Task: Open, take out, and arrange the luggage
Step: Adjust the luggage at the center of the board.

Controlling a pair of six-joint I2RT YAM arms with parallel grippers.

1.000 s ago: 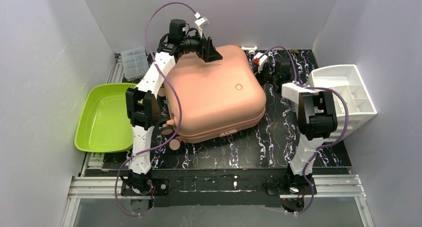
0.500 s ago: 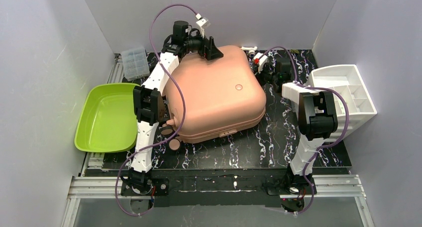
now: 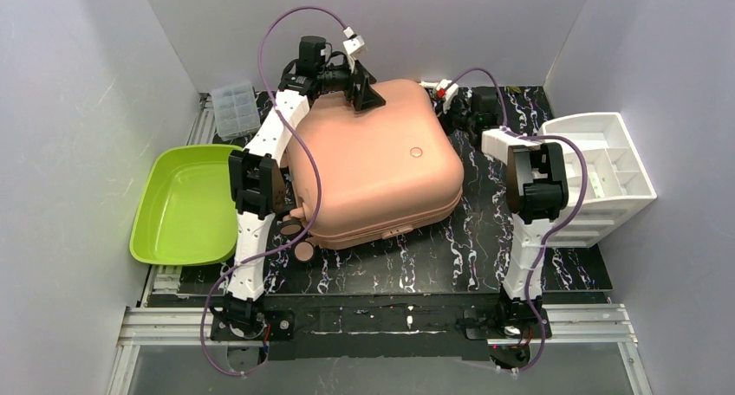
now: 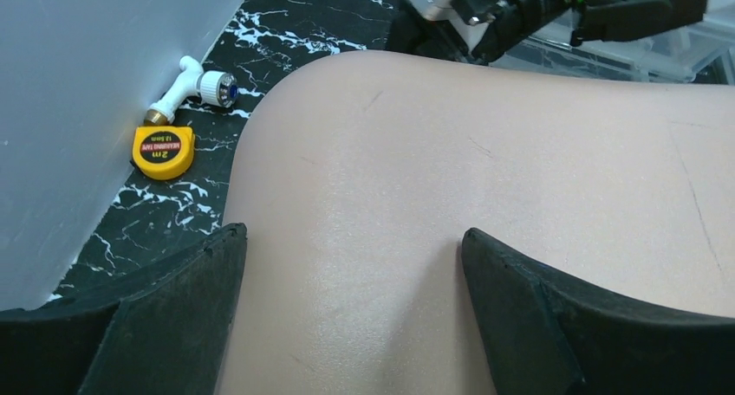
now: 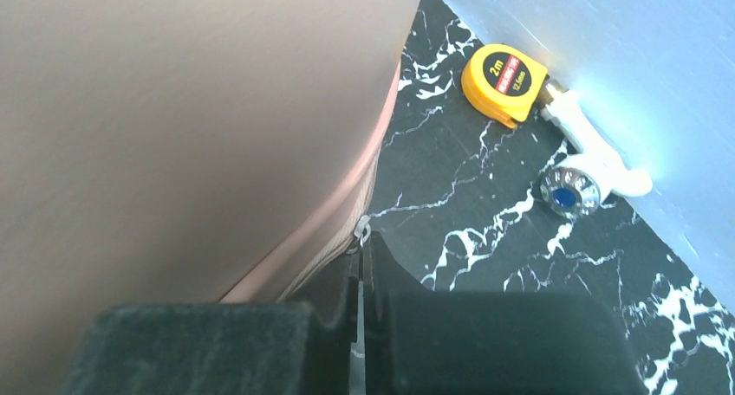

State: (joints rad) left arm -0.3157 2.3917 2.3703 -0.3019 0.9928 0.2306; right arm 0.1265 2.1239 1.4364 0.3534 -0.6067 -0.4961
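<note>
On the marbled table (image 3: 451, 248), luggage (image 3: 373, 170) lies beneath the left pincer (image 4: 351, 248).

Marbled black table (image 3: 433, 256) bears luggage (image 3: 373, 165) (tape measure (image 4: 163, 151) beside).

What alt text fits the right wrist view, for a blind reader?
The shut right gripper pinches a small metal zipper pull at the seam of the pink luggage, which fills the left. On the black marbled table lie a yellow tape measure and a white fitting.

The salmon-pink, round-cornered hard-shell luggage (image 3: 373, 165) lies flat, lid closed, turned slightly askew.
</note>
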